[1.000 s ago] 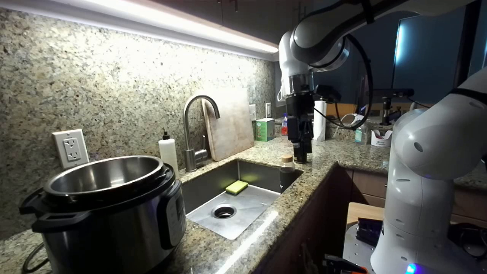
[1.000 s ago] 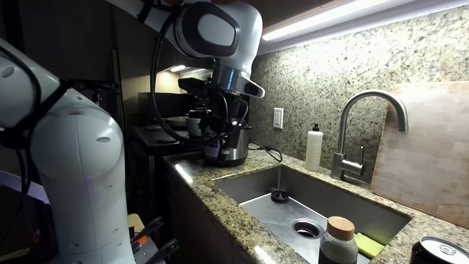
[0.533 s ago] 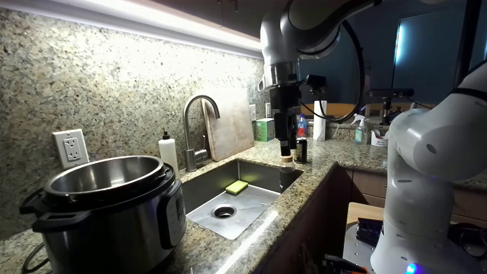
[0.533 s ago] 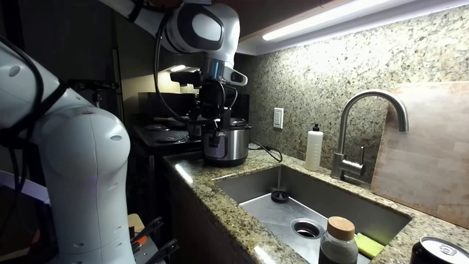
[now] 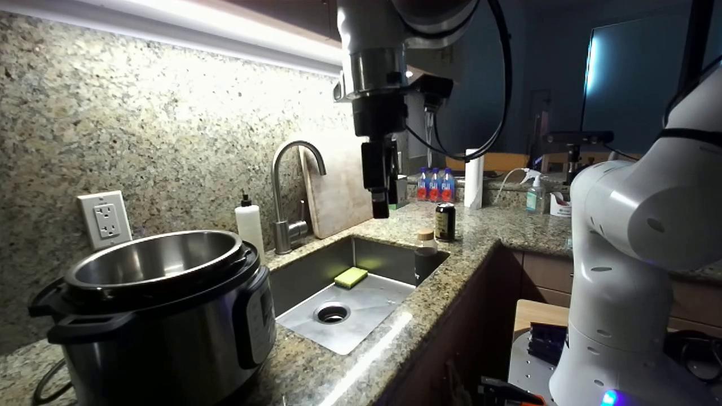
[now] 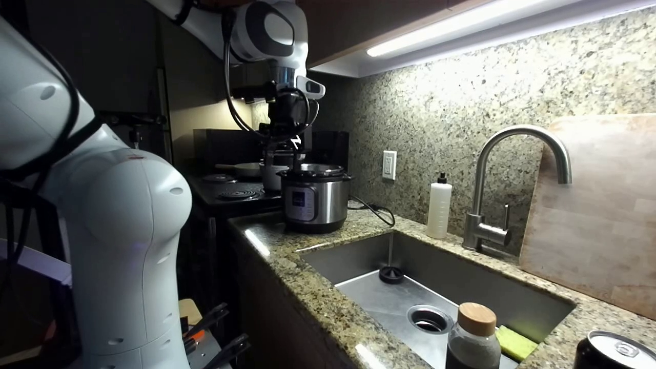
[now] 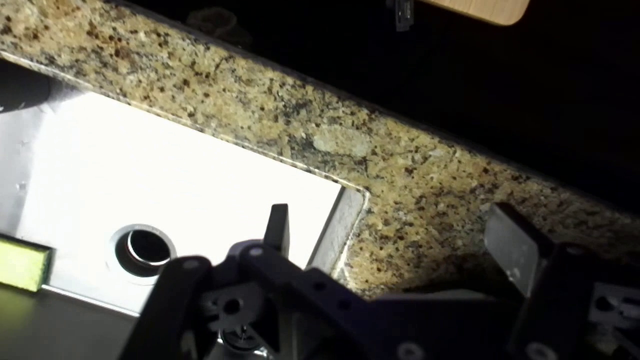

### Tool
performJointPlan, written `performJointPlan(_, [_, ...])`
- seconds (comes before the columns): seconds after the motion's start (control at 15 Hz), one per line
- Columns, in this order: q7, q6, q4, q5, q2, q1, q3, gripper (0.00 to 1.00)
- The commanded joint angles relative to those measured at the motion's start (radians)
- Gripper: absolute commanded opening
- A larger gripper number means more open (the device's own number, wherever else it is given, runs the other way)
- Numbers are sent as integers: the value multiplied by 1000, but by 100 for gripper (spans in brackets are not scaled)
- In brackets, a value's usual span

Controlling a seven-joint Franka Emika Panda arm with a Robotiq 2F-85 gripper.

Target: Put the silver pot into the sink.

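The silver pot point(image 5: 158, 259) is an open steel inner pot seated in a black-and-steel electric cooker point(image 5: 169, 349) on the counter beside the sink. Its rim also shows in an exterior view point(image 6: 322, 167). The sink point(image 5: 372, 310) is a steel basin, also seen in an exterior view point(image 6: 359, 289) and the wrist view point(image 7: 200, 185). My gripper point(image 5: 381, 213) hangs pointing down, apart from the pot. In the wrist view my gripper point(image 7: 390, 218) has its fingers wide apart, with nothing between them, above the sink corner and counter. The pot is mostly out of the wrist view.
A faucet point(image 5: 277, 192), soap bottle point(image 5: 250, 228) and leaning cutting board point(image 5: 338, 186) stand behind the sink. A yellow sponge point(image 5: 351, 278) lies inside. A wooden-capped bottle point(image 6: 474, 333) and black can point(image 5: 445, 223) stand at its far end from the cooker. A cabinet hangs above.
My gripper has moved over the sink toward the cooker, leftward in both exterior views, and has risen. The pot, cooker and other things have not moved.
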Motion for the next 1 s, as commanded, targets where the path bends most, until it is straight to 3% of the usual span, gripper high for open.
performJointPlan(0.0, [38,52,99,9,110,20,34,100])
performJointPlan(0.27, [90,183,168,58,201,45,61,100])
performJointPlan(0.67, [230,575,163,148,321,67,109,100])
performJointPlan(0.93, [247,702,169,177,403,75,96,100])
